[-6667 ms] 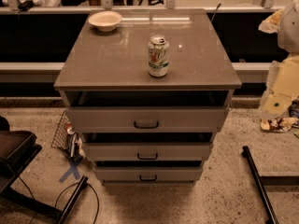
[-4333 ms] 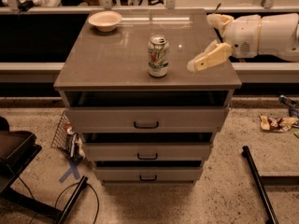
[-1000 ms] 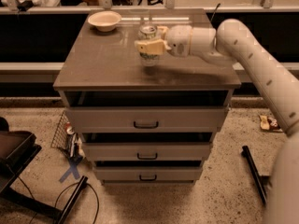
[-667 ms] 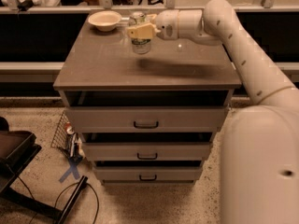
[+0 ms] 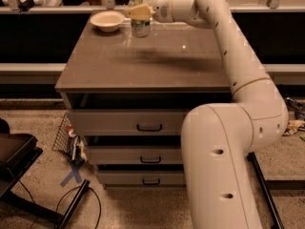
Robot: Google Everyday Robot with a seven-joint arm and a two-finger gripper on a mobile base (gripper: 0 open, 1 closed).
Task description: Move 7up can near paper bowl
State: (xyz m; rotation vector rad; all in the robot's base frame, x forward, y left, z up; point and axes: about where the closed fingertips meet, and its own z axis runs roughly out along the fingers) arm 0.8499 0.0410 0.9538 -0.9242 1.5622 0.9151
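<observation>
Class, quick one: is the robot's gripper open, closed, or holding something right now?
Gripper: closed on the 7up can, at the far end of the cabinet top, beside the paper bowl.

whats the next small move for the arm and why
Probably lift the 7up can and carry it further back, with the jaws still closed. The gripper clasps the can's upper part at the back of the top, just right of the paper bowl and apart from it, and the arm has been carrying it back; whether it rests on the surface is unclear.
</observation>
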